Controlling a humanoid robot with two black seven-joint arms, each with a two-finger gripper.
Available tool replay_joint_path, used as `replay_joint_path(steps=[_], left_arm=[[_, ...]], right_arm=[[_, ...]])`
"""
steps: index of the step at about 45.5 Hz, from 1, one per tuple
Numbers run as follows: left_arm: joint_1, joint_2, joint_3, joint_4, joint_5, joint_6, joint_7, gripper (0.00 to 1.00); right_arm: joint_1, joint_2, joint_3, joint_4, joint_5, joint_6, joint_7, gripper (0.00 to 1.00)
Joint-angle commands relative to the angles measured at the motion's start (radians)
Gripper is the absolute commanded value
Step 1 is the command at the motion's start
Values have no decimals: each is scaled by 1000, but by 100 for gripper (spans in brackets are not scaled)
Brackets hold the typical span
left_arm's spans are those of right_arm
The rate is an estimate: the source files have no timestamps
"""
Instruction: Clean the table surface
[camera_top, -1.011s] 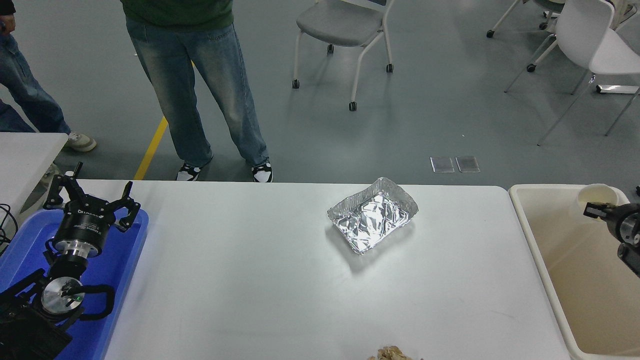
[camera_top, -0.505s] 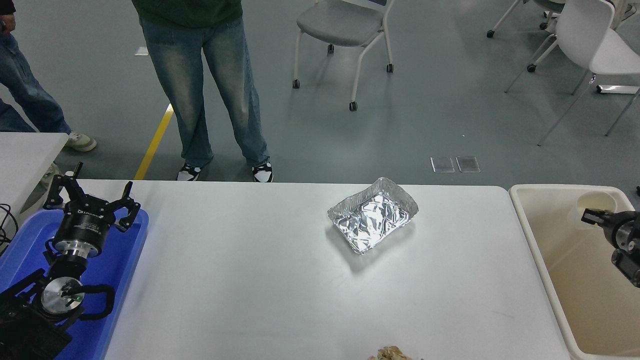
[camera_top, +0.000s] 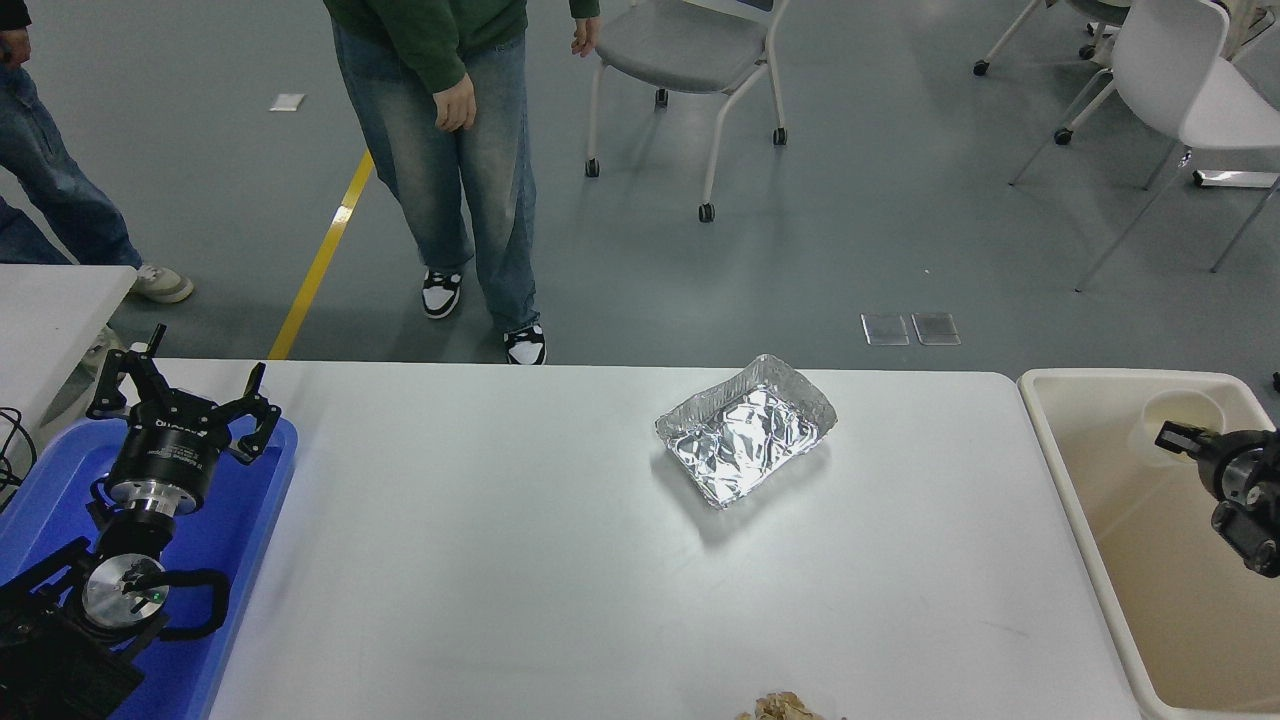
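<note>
The white table surface (camera_top: 520, 560) fills the middle of the view. A crumpled silver foil tray (camera_top: 745, 432) lies on it right of centre, near the far edge. A scrap of crumpled brown paper (camera_top: 785, 708) lies at the near edge. My right gripper (camera_top: 1172, 438) comes in from the right edge over the beige bin (camera_top: 1075, 480). It is shut on the rim of a pale paper cup (camera_top: 1185, 412) held inside the bin's far corner. My left gripper (camera_top: 180, 388) is parked open and empty at the lower left.
A blue tray (camera_top: 255, 520) lies under the left arm at the table's left end. A smaller white table corner (camera_top: 50, 310) stands at far left. A person in jeans (camera_top: 470, 180) stands beyond the far edge. Another person's leg (camera_top: 50, 190) and wheeled chairs (camera_top: 690, 60) are further off.
My right gripper has moved down and left with the cup, lower into the bin. The person at the far side has stepped to the right. The left arm has not moved.
</note>
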Motion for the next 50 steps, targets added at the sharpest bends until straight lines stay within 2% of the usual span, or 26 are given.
replay_joint_path(steps=[1,28,40,50], left_arm=[[0,0,0,0,0,0,1,100],[0,0,0,0,0,0,0,100],[0,0,0,0,0,0,0,100],[0,0,0,0,0,0,0,100]], right_arm=[[-3,1,-2,4,3,4,0,100],[18,-5,16,8,7,13,0,100],[72,-30,18,102,110,20,5,100],[155,-108,35,220,116,15,11,99]])
